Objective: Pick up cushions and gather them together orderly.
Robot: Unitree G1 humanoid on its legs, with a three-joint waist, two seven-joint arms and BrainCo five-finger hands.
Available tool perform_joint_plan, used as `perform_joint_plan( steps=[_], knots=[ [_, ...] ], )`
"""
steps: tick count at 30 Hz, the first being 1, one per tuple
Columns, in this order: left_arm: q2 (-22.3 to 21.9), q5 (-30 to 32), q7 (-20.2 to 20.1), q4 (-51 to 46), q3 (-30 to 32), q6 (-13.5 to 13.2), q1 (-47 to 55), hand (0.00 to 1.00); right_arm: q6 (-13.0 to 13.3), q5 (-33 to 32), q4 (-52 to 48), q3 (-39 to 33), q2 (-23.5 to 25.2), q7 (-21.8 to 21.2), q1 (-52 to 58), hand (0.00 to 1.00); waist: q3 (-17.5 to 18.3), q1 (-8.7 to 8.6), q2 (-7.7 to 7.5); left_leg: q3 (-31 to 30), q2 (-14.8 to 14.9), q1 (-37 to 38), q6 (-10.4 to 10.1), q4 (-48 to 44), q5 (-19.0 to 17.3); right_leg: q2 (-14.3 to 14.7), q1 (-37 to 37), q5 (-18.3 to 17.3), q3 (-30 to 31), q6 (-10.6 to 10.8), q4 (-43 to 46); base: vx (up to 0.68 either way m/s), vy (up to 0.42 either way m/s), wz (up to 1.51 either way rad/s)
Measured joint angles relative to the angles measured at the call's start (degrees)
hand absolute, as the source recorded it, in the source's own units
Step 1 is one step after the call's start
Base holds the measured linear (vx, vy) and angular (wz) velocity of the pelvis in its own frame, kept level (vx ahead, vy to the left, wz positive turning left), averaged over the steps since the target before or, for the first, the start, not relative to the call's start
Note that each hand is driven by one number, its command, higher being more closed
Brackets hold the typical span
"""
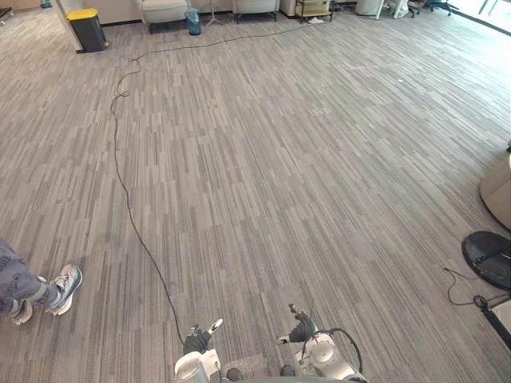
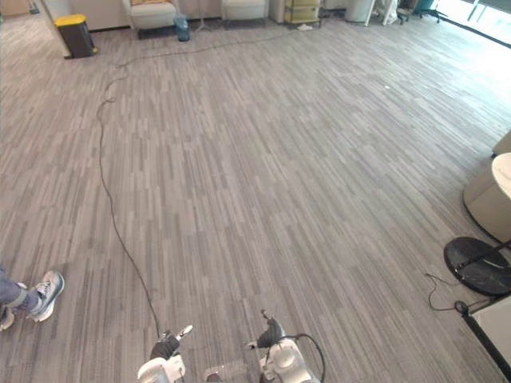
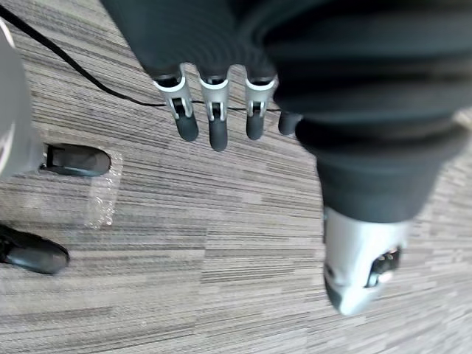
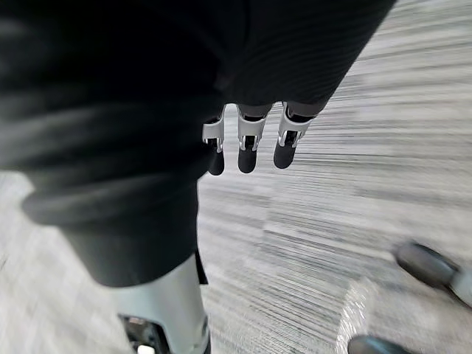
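Open carpet point(image 1: 303, 159), person's shoes point(image 1: 62, 289) left

My left hand point(image 3: 214, 122): silver fingers, dark rounded tips, black ribbed cover over back and wrist. Thumb point(image 3: 361, 269) is a smooth silver-grey shell with a dark recess. My right hand point(image 4: 249, 147): same build, pale silver clips above dark tips, black ribbed cover.

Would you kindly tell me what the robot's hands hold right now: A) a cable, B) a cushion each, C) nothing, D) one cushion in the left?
C: the left hand and the right hand both hang with fingers straight above the carpet, holding nothing.
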State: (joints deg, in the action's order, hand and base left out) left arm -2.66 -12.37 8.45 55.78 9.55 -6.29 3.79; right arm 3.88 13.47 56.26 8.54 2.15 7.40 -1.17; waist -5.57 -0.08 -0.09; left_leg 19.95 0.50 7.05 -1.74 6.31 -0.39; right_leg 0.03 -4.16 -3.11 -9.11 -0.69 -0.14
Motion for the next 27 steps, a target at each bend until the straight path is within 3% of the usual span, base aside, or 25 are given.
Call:
perform_joint_plan(
  steps=[9,14,21,27],
  knots=[
    [-0.5,3.9,-1.2,1.2,4.8,1.7,-1.4,0.00,0.0,-16.2,0.1,-15.1,1.9,0.0,1.4,0.00,-0.6,0.21,0.17,0.2,0.0,-0.1,-0.1,0.0,-0.1,0.0,-0.1,-0.1,-0.1,0.1,-0.2,-0.01,-0.002,-0.01],
    [-0.5,5.8,-1.3,2.2,5.4,2.1,-2.4,0.00,0.0,-20.7,1.0,-21.6,2.0,-0.2,1.2,0.00,-0.8,0.84,0.47,-0.7,-0.1,-0.2,0.1,0.1,-0.3,-0.2,-0.4,-0.5,-1.4,0.7,-0.2,0.01,-0.011,0.10],
    [-0.9,11.1,-1.4,2.4,5.5,3.3,-3.1,0.00,-0.6,-21.4,1.0,-29.8,2.3,-0.1,1.4,0.00,-0.7,1.33,0.40,-3.8,-1.0,-1.2,0.4,0.1,-0.5,-1.1,-0.8,-1.4,-4.6,1.4,-0.3,0.04,-0.002,0.24],
    [-0.8,11.1,-1.7,3.4,5.1,3.4,-3.6,0.00,-1.1,-21.5,1.7,-33.2,2.4,-0.1,1.3,0.00,-0.7,1.54,0.37,-6.2,-1.4,-1.0,0.4,0.1,-0.5,-1.6,-1.7,-1.4,-6.6,1.4,-0.3,0.05,0.005,0.24]
  ],
)
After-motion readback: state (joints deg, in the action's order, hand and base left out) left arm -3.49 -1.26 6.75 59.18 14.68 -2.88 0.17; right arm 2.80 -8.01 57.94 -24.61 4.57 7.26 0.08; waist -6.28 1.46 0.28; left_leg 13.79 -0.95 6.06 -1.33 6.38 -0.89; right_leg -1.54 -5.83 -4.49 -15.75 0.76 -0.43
